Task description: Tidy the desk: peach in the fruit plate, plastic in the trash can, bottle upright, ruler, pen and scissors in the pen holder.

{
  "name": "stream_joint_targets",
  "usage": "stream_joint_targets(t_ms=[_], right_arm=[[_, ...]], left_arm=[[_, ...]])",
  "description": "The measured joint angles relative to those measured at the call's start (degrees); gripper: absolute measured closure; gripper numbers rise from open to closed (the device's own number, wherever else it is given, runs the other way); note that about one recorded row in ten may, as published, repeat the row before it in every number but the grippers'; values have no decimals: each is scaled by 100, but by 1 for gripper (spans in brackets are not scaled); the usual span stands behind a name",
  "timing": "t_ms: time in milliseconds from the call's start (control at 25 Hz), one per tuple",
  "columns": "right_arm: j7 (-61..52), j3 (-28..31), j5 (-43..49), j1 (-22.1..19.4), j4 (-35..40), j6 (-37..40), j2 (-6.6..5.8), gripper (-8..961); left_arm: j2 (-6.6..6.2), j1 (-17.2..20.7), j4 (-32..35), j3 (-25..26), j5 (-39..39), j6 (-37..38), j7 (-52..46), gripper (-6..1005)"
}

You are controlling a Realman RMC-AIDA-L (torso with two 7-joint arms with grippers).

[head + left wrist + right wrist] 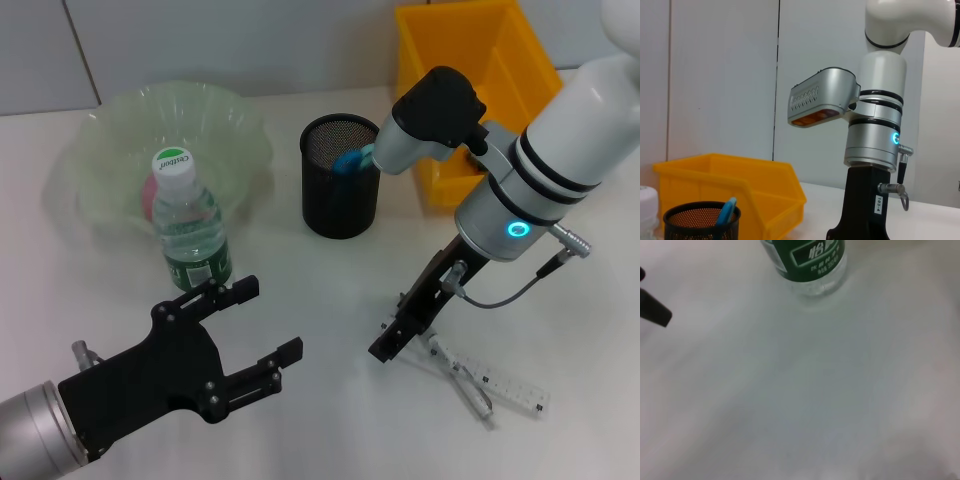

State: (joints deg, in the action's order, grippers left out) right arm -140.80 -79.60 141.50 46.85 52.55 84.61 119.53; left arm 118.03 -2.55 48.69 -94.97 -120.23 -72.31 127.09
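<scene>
Ruler (505,385): clear, lies flat on the desk (330,420) at the robot's right, with the slim silver-grey pen (462,378) lying across its near end. Both loose on the surface.

Right gripper (392,343): angled down over the desk, its tip just beside the pen and ruler end. Fingers seen end-on from the head view; they are open; cannot tell whether they touch either item. Right wrist view shows only bare desk, the lower part of the bottle and a black fingertip at the left edge.

Scissors (352,159): light blue handle stands up out of the pen holder (340,190), the black mesh cup, near the middle of the desk. Also seen in left wrist view, blue handle leaning on the cup's rim.

Bottle (190,225): upright on the desk, white cap up, green label low, just in front of the fruit plate (120,130).

Peach (150,195): pink, in the fruit plate, partly hidden behind the bottle.

Trash can (470,70): yellow bin at the far right of the desk, behind the right arm. Contents not visible.

Left gripper (255,335): low at the robot's left, in front of the bottle and apart from it. Fingers spread wide, nothing between them.
</scene>
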Motion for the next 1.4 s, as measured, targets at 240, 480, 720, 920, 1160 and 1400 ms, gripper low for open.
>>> stream_joint_targets(t_ms=[240, 480, 720, 920, 1160, 1400], right_arm=[[0, -19, 17, 0, -1, -26, 0, 185], [-1, -69, 17, 26, -127, -28, -7, 191], [-9, -150, 17, 34, -130, -31, -9, 350], [-26, -152, 30, 48, -115, -32, -9, 351], [-21, -195, 46, 60, -107, -33, -17, 353], [-22, -291, 62, 70, -95, -41, -17, 354]], left_arm=[[0, 0, 0, -4, 0, -3, 0, 214], [0, 0, 0, -7, 0, -3, 0, 215], [0, 0, -7, -12, 0, -3, 0, 214], [0, 1, -9, -12, 0, -6, 0, 214], [0, -14, -9, -12, 0, -11, 0, 215], [0, -17, -9, -19, 0, -14, 0, 215]])
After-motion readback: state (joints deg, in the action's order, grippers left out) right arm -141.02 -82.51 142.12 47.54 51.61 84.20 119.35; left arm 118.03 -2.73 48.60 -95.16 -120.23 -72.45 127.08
